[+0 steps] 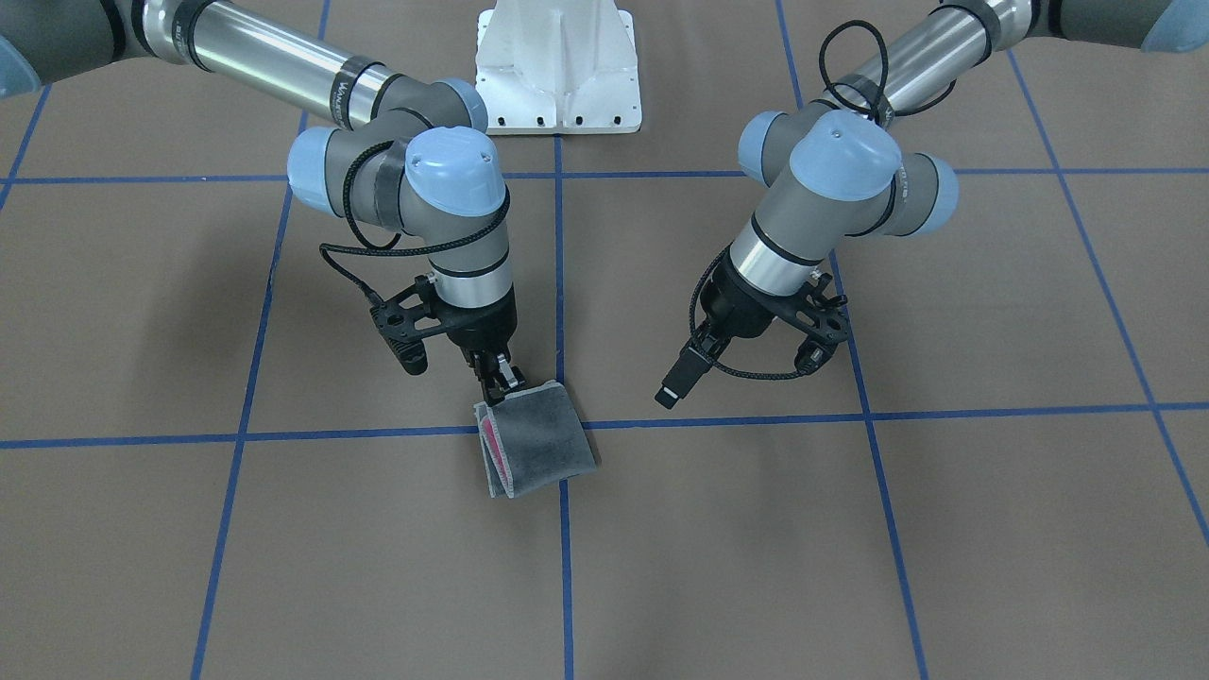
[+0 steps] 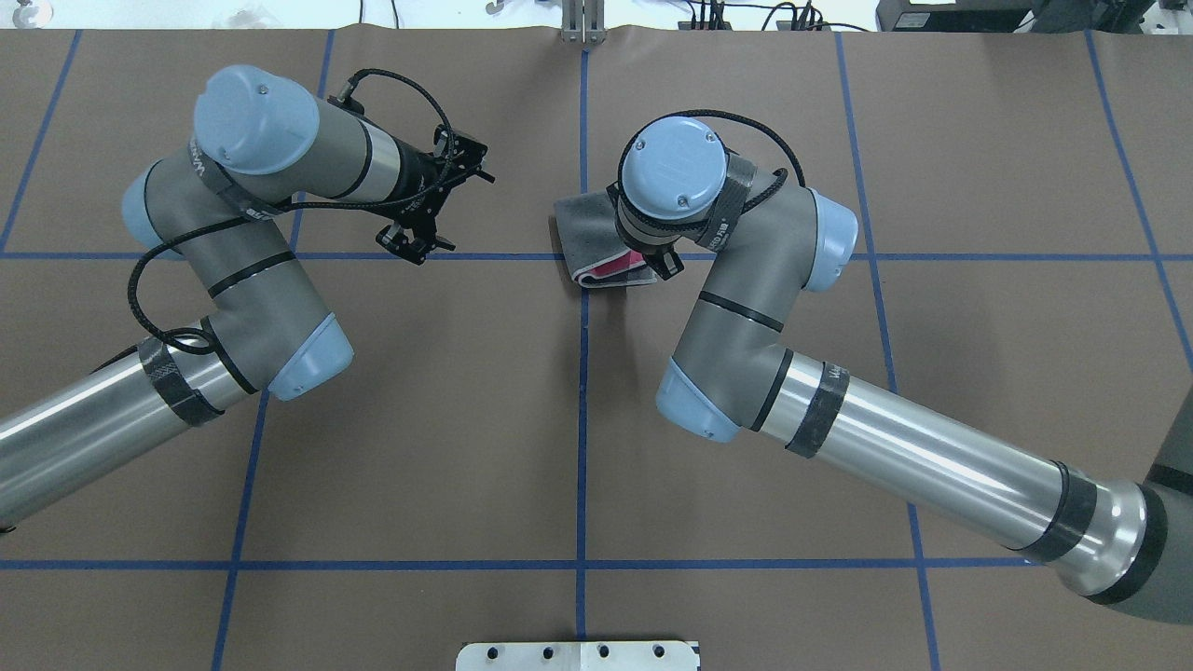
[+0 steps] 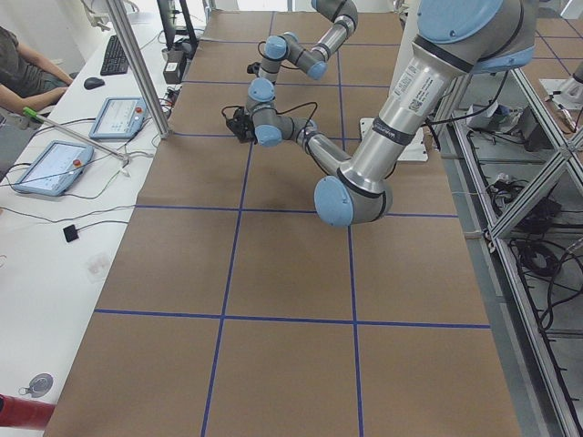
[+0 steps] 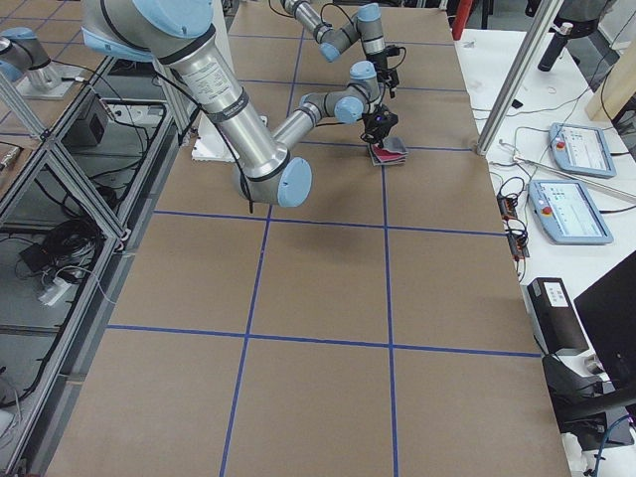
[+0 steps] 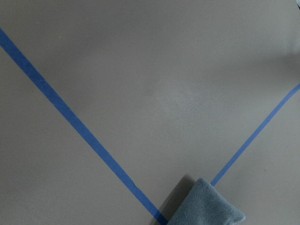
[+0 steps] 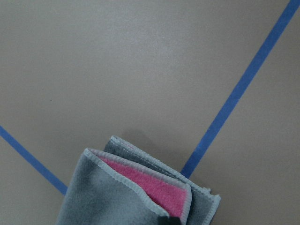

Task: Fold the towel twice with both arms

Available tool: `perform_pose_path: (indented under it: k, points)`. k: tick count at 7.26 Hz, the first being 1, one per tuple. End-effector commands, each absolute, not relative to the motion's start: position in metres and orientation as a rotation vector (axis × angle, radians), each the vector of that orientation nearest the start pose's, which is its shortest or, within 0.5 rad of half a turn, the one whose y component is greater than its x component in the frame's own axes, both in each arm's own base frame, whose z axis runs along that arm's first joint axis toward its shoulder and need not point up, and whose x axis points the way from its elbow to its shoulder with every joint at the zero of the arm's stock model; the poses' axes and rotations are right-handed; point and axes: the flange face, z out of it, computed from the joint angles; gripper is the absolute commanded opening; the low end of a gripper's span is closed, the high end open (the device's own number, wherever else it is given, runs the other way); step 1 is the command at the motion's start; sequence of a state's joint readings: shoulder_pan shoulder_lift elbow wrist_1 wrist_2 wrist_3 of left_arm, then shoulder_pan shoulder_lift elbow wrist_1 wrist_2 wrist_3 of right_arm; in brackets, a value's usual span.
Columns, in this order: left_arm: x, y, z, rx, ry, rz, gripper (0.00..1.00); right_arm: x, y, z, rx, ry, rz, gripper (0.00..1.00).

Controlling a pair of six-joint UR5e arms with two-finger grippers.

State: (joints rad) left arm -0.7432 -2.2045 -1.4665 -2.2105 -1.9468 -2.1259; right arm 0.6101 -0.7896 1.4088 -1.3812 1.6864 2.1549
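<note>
The towel lies folded near the table's middle, dark grey outside, with a pink inner layer showing along one open edge. My right gripper stands over its back corner and looks shut on the top layer there. The right wrist view shows the towel's stacked layers with light grey edging and pink between them; the dark fingertips just show at the bottom edge. My left gripper hangs clear of the cloth with nothing in it. It shows as one black bar, but it is open. One towel corner shows in the left wrist view.
The brown table is marked by blue tape lines. The white pedestal base stands at the robot's side. A side bench beyond the table's far edge holds tablets and a keyboard, with a seated person beside it.
</note>
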Motion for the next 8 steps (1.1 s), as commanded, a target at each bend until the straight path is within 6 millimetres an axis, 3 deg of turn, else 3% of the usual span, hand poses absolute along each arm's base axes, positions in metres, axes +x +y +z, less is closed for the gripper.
perform_pose_path:
  k: [1, 6, 7, 8]
  points:
    - [0.462, -0.554, 0.252, -0.23, 1.226, -0.916, 1.0, -0.55, -0.534, 0.25, -0.084, -0.829, 1.084, 0.0]
    - [0.463, -0.554, 0.252, -0.229, 1.226, -0.915, 1.0, -0.548, -0.541, 0.262, -0.051, -0.811, 1.068, 0.0]
    - [0.463, -0.553, 0.253, -0.229, 1.224, -0.915, 1.0, -0.544, -0.545, 0.262, -0.048, -0.812, 1.076, 0.31]
    - [0.463, -0.553, 0.253, -0.229, 1.224, -0.915, 1.0, -0.541, -0.55, 0.264, -0.045, -0.806, 1.084, 0.82]
